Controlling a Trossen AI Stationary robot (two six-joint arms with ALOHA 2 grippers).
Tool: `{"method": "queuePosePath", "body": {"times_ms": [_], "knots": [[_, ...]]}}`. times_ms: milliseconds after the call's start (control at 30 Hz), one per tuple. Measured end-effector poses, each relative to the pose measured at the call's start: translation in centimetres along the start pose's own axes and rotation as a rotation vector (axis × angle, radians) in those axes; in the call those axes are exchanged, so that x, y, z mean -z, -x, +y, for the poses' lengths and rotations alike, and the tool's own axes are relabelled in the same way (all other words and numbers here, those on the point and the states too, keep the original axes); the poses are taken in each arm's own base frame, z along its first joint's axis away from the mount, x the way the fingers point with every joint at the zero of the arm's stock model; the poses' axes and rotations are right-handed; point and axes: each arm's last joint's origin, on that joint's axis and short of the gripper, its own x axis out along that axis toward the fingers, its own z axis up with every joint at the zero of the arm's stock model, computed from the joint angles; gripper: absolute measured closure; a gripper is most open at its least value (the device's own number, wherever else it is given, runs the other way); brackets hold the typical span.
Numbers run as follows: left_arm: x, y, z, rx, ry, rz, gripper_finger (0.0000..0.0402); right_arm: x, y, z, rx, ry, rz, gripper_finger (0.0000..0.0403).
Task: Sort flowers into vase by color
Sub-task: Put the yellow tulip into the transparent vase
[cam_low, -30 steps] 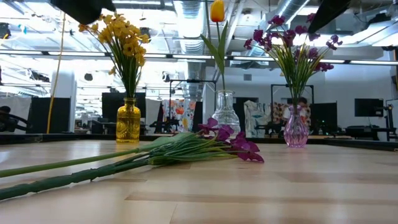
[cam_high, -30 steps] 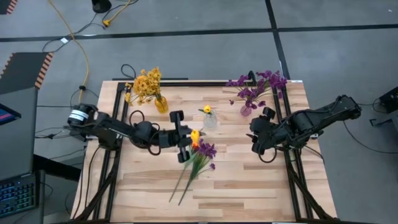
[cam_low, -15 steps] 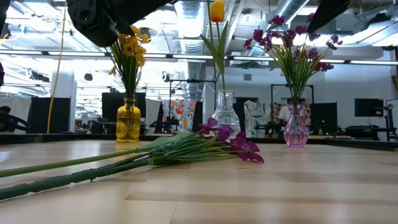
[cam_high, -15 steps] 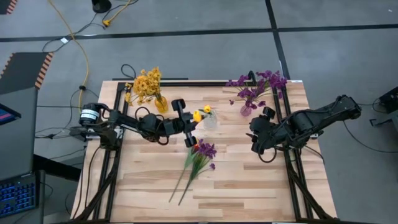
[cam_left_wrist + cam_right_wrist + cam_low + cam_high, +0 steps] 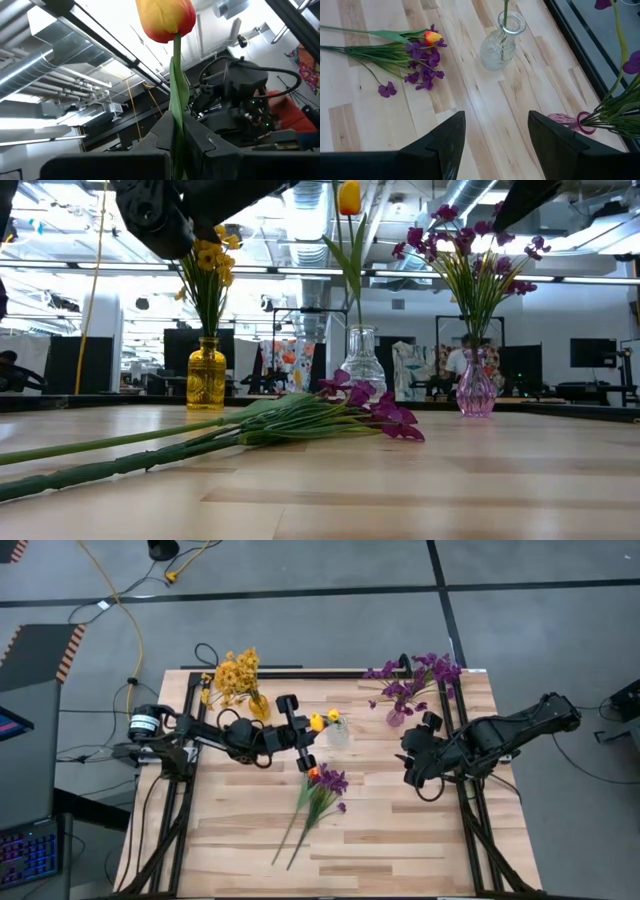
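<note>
My left gripper [image 5: 303, 732] is raised over the table's middle, beside the clear vase [image 5: 338, 733], and is shut on an orange-yellow tulip [image 5: 165, 17]. The clear vase holds one tulip [image 5: 349, 198]. Yellow flowers [image 5: 237, 674] stand in the yellow vase [image 5: 206, 377], and purple blooms [image 5: 415, 680] stand in the pink vase [image 5: 476, 392]. Purple flowers and one tulip bud [image 5: 431, 36] lie flat in a bundle [image 5: 318, 788] on the table. My right gripper [image 5: 495, 145] hovers open above the table's right part. My left gripper pinches the tulip's green stem [image 5: 176, 131] between its two fingers. The fingers point up toward the ceiling, and the bud [image 5: 316, 722] stands beyond the fingertips. The tulip is lifted clear of the table. The lower stem is hidden behind the gripper.
The three vases stand in a row along the far part of the table. The bundle's long stems [image 5: 110, 455] reach toward the near left. Black frame rails [image 5: 190, 740] run along the left and right edges. Bare wood [image 5: 400, 830] lies near the front right.
My left gripper has carried the tulip away from the bundle, toward the far edge and the clear vase, and has tipped upward. It has moved slowly over the last half second. The bundle lies as before.
</note>
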Motion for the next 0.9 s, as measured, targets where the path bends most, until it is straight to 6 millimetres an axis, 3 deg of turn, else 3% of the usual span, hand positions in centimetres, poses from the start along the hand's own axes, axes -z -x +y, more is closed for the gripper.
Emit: {"method": "queuePosePath", "body": {"times_ms": [400, 900], "knots": [[1.3, 0.0, 1.2, 0.011, 0.034, 0.01, 0.04, 0.0, 0.0, 0.0, -0.001, -0.002, -0.002, 0.0159], [2.5, -1.1, 1.0, 0.032, 0.036, 0.03, 0.04, 0.0, 0.0, 0.0, -0.002, -0.002, -0.004, 0.0159]]}}
